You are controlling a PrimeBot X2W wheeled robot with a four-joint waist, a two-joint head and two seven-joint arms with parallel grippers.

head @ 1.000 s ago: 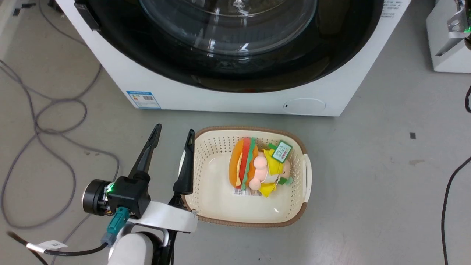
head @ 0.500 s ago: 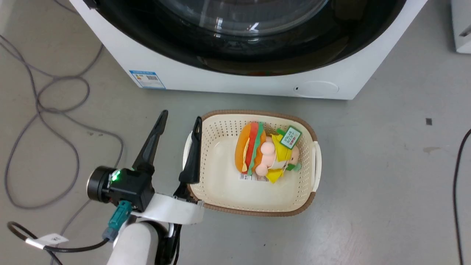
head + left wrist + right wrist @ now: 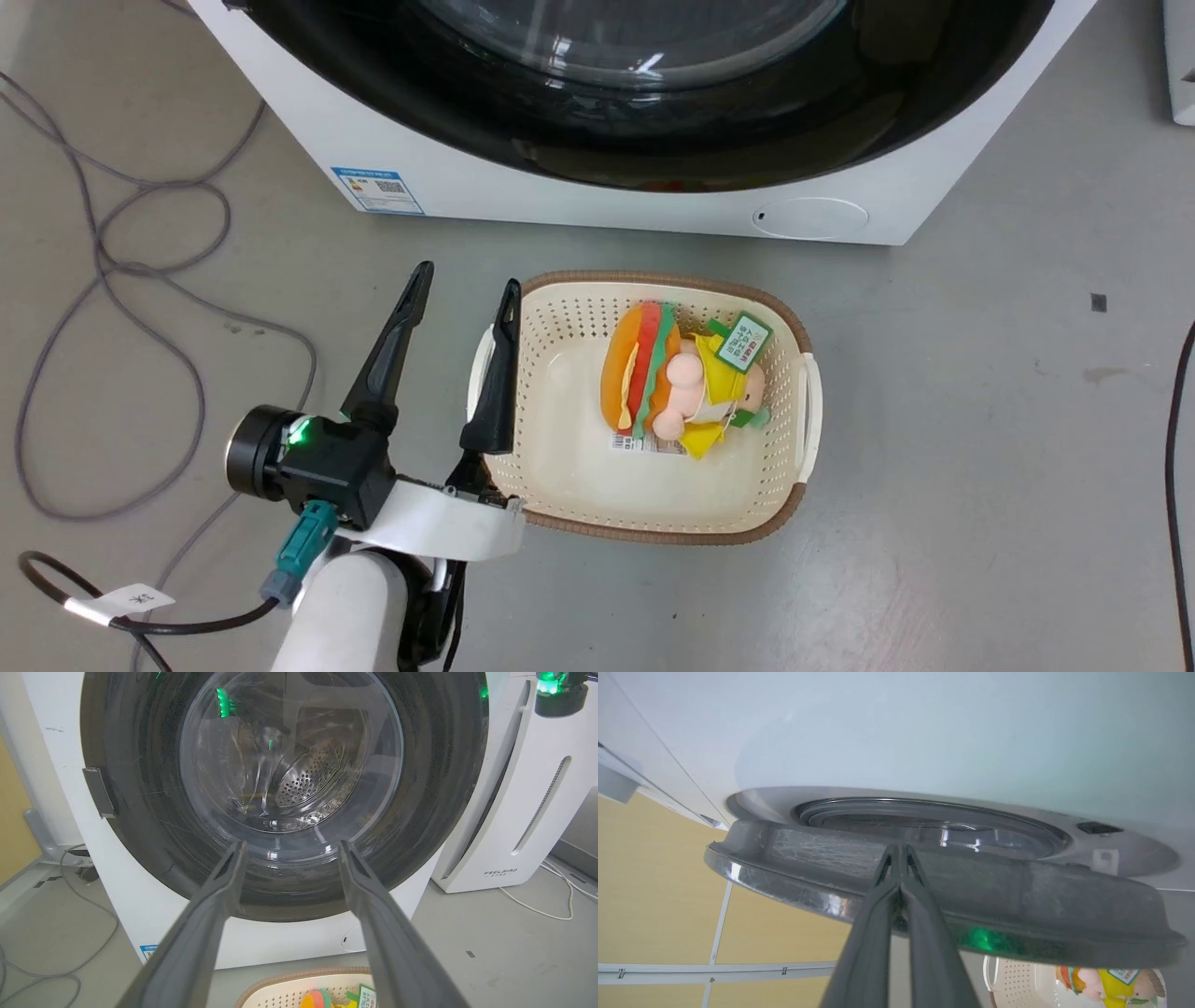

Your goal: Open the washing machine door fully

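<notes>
Door [image 3: 1017, 896] looks ajar, mid-opening: right claw [image 3: 900, 851], pressed together, at its rim; next, pull wider. Left claw [image 3: 467, 275], spread, at nine o'clock of basket [image 3: 653, 277].

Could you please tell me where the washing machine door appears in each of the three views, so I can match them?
Head view: the door arcs across the top edge, cut off above.
Left wrist view: the door faces the camera, upper middle.
Right wrist view: the door is edge-on, a grey band across the middle.
Shared landmark: the cream basket, below the door in every view.
</notes>
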